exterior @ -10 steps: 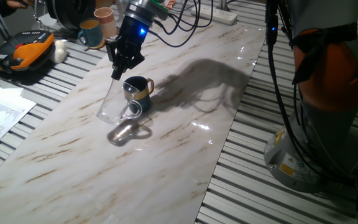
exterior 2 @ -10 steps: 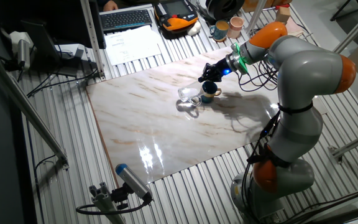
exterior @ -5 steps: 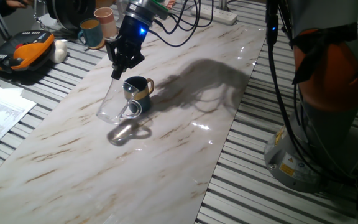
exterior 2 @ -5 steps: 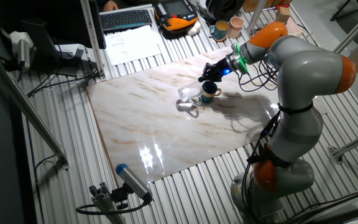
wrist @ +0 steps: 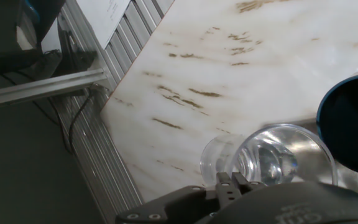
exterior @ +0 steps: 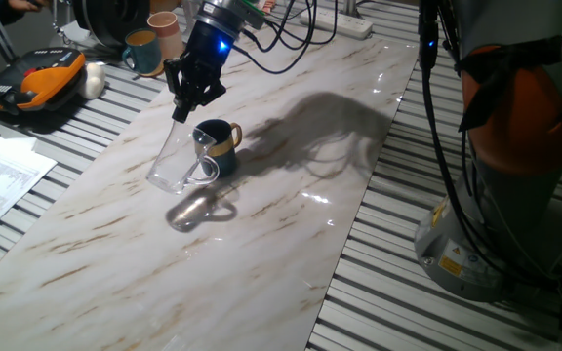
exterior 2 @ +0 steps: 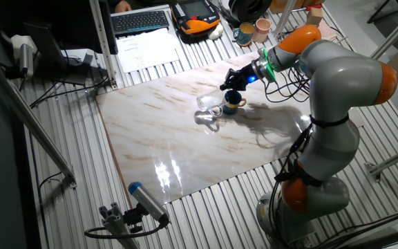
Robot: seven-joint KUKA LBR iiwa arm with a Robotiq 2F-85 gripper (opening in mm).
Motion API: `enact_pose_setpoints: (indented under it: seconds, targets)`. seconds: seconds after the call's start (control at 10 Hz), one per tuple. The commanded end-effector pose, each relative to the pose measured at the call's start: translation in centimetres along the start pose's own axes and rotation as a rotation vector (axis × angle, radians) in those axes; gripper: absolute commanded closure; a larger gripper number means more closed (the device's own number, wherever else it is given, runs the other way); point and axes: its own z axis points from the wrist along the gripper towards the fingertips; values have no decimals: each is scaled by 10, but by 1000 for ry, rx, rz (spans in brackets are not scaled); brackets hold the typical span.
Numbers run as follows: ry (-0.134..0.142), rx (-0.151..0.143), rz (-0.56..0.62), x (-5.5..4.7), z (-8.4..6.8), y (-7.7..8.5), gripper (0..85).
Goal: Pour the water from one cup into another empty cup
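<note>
Since the earlier frames the glass mug [exterior: 176,164] has risen slightly, its tilt much the same. The claw [exterior: 189,97] is closed on the glass mug's upper rim, fingers pinching the wall just above the dark blue mug. The glass mug hangs tilted over the marble table [exterior: 261,234], its clear handle [exterior: 206,171] touching or just beside the dark blue mug's side. In the hand view the glass mug's mouth [wrist: 278,158] sits right beside the dark blue mug's rim [wrist: 347,124]. The water cannot be made out.
</note>
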Motion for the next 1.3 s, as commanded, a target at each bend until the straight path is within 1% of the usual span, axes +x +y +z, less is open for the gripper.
enact_pose_setpoints:
  seconds: [0.0, 0.2, 0.5, 0.6, 0.7, 1.0, 1.1, 1.2]
  targets:
    - [-1, 1, 2, 1, -1, 2, 850]
    - [-2, 6, 7, 4, -5, 7, 850]
    - [2, -18, 16, 4, -8, 8, 850]
    - [3, -37, 28, 4, -10, 9, 850]
    - [3, -32, 27, 4, -11, 11, 850]
    - [2, -31, 38, 4, -16, 18, 850]
    - [2, -33, 41, 3, -17, 19, 850]
    - [3, -50, 51, 3, -18, 19, 850]
